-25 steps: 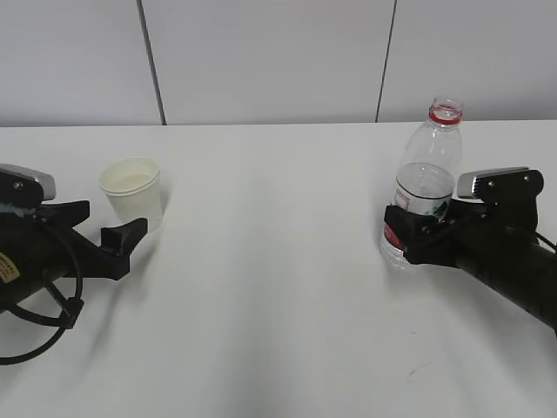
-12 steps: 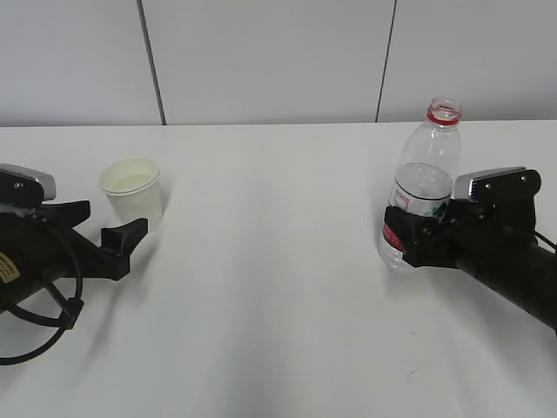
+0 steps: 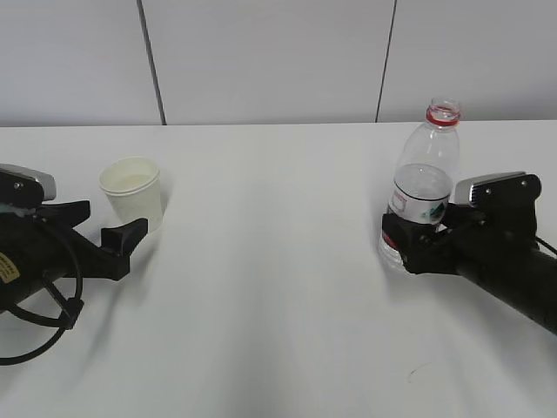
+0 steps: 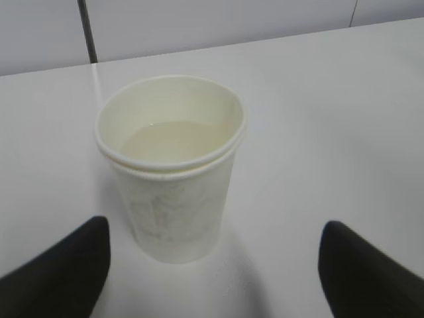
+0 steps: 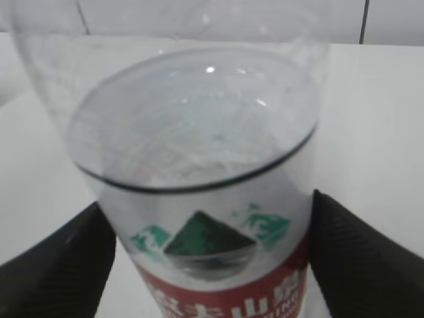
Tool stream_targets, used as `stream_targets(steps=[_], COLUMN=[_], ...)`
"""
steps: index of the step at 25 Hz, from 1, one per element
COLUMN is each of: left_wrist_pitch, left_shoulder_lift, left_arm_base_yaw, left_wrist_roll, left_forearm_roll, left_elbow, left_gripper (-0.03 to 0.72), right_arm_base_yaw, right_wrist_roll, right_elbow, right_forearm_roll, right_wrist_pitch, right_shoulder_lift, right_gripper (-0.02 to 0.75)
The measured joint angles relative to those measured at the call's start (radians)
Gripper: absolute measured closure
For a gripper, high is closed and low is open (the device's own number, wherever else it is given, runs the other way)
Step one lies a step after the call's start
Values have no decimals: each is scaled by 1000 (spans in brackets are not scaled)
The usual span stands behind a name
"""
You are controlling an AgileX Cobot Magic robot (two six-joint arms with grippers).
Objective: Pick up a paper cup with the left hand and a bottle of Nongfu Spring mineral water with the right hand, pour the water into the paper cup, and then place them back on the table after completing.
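A white paper cup [image 3: 132,190] stands on the white table [image 3: 278,261] at the left, with clear liquid in it [image 4: 173,140]. My left gripper [image 3: 117,218] is open. Its black fingers [image 4: 59,271] stand wide apart just short of the cup's base and touch nothing. The clear Nongfu Spring bottle [image 3: 426,165], uncapped and with a red neck ring, stands upright at the right, partly full of water [image 5: 199,132]. My right gripper [image 3: 402,233] is open around its lower body at the label [image 5: 212,252], one finger on each side.
A small dark scuff mark [image 3: 418,373] lies on the table near the front right. A grey panelled wall [image 3: 261,61] rises behind the table's far edge.
My right gripper has shifted slightly. The left gripper and the cup have not moved.
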Motion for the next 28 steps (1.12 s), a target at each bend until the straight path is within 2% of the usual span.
stream_targets(steps=[17, 28], left_wrist_pitch=[0, 9], left_shoulder_lift=[0, -85], left_arm_base_yaw=[0, 0], left_wrist_roll=[0, 0], left_forearm_roll=[9, 15], left_elbow=[3, 68], left_gripper=[102, 102], right_arm_base_yaw=[0, 0], right_wrist_roll=[2, 2], right_elbow=[186, 237], right_forearm_roll=[41, 46], right_wrist_pitch=[3, 9], right_shoulder_lift=[-154, -209], right_gripper=[76, 116])
